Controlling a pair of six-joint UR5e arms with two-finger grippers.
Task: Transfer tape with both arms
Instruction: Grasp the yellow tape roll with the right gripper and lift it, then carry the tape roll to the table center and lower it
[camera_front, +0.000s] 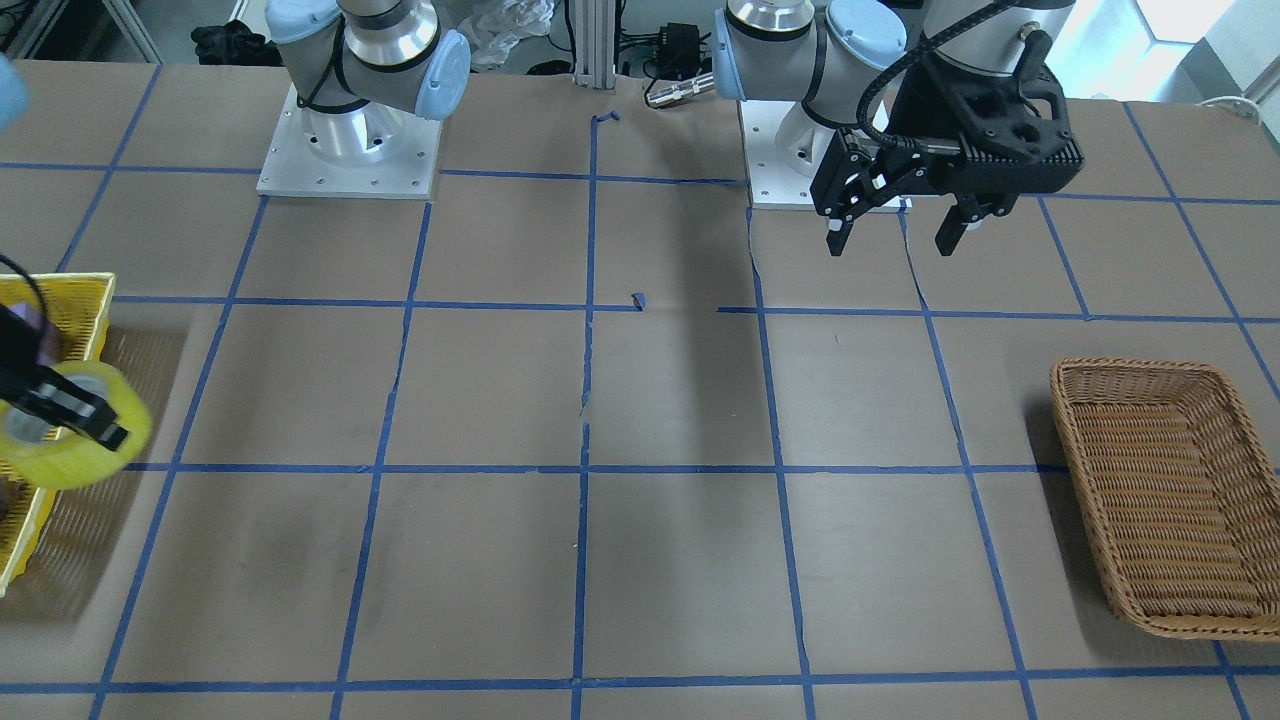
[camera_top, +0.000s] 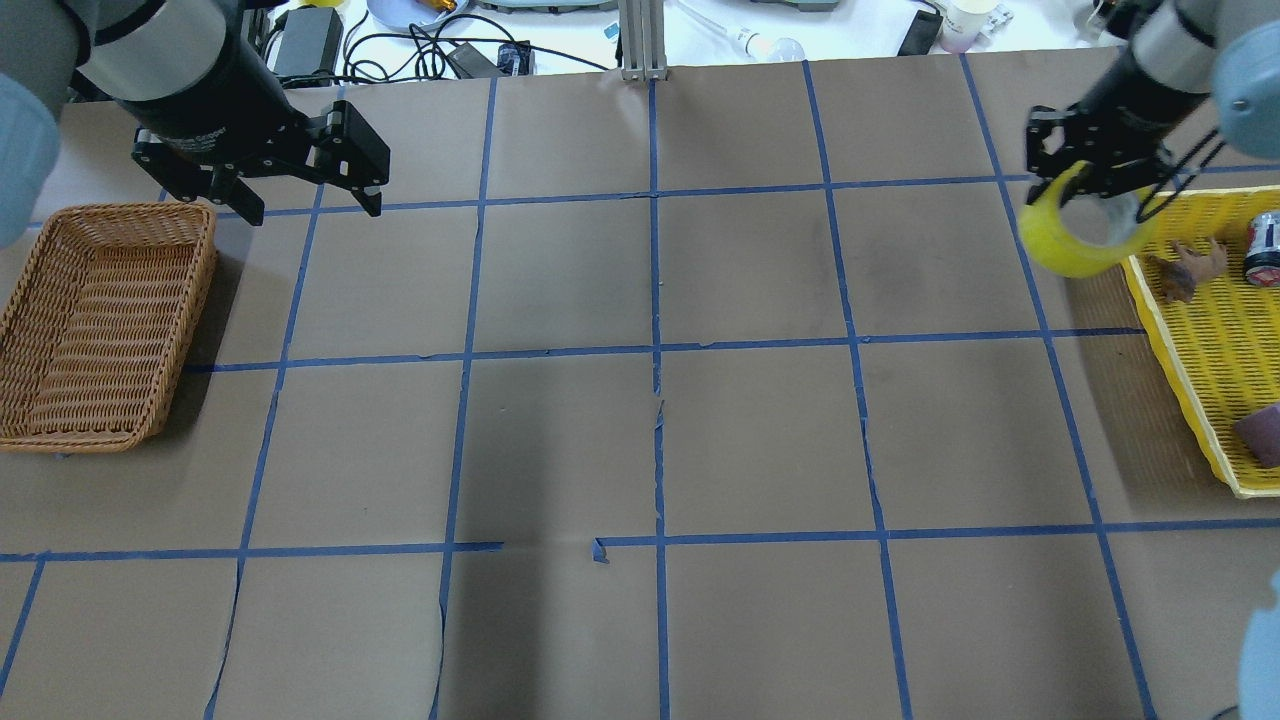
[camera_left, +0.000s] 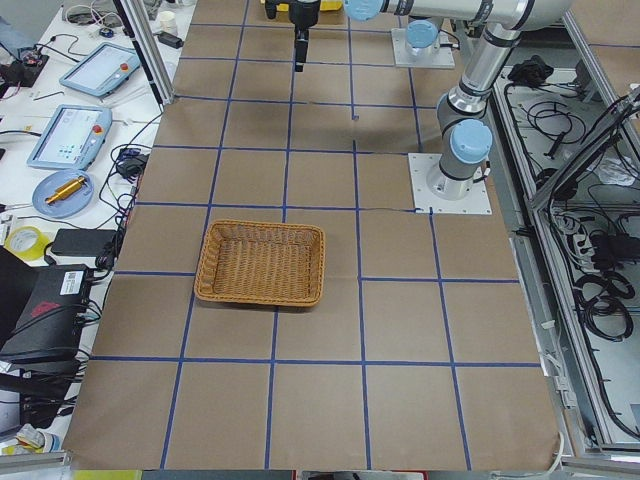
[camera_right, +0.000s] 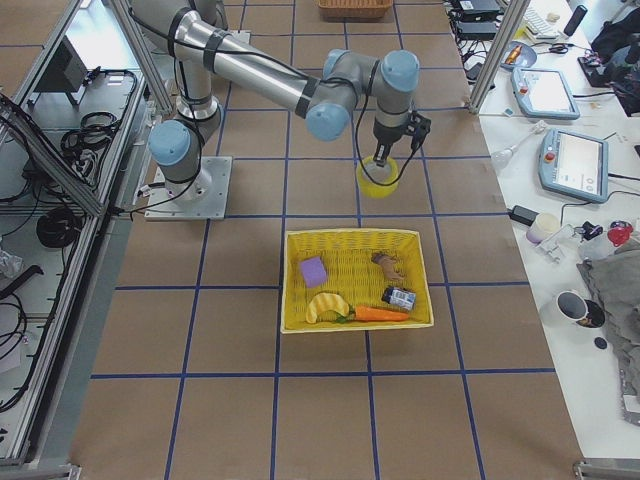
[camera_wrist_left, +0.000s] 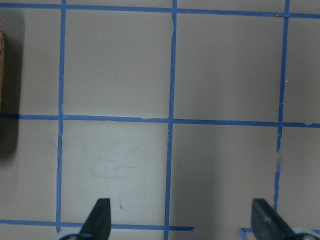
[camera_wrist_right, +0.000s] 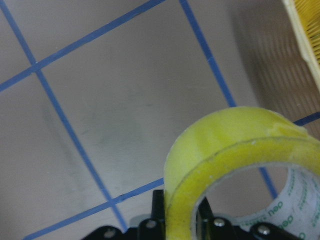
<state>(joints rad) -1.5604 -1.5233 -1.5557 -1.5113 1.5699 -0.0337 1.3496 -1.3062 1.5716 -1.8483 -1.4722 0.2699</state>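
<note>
- Two robot arms work over a brown table (camera_top: 560, 450) marked with blue grid lines (camera_top: 655, 300).
- Your right gripper (camera_top: 1090, 190) is clamped on the wall of the yellow tape roll (camera_top: 1070, 245). The right wrist view shows the ring pinched between the fingers, with the pale core open beside them.
- The roll hangs clear of the table on the robot's right side, just beside the edge of the yellow mesh basket (camera_top: 1185, 370) and outside it.
- Inside that basket lie a purple block (camera_top: 1262, 435) and a small can (camera_top: 1262, 245), neither of them touched.
- Your left gripper (camera_top: 312, 205) hovers with its fingers spread wide and nothing between them. It is near the wicker basket (camera_top: 110, 435) and well apart from the roll.
- By my reading, the pickup is done and the step in hand is carrying the roll toward the middle for a handover.
- The next move calls for bringing both grippers together over the centre squares, with a free part of the ring turned toward the left arm.
- The left fingers need to close on that free part before the right ones let go.
- The wicker basket looks like the likely drop-off.
</note>
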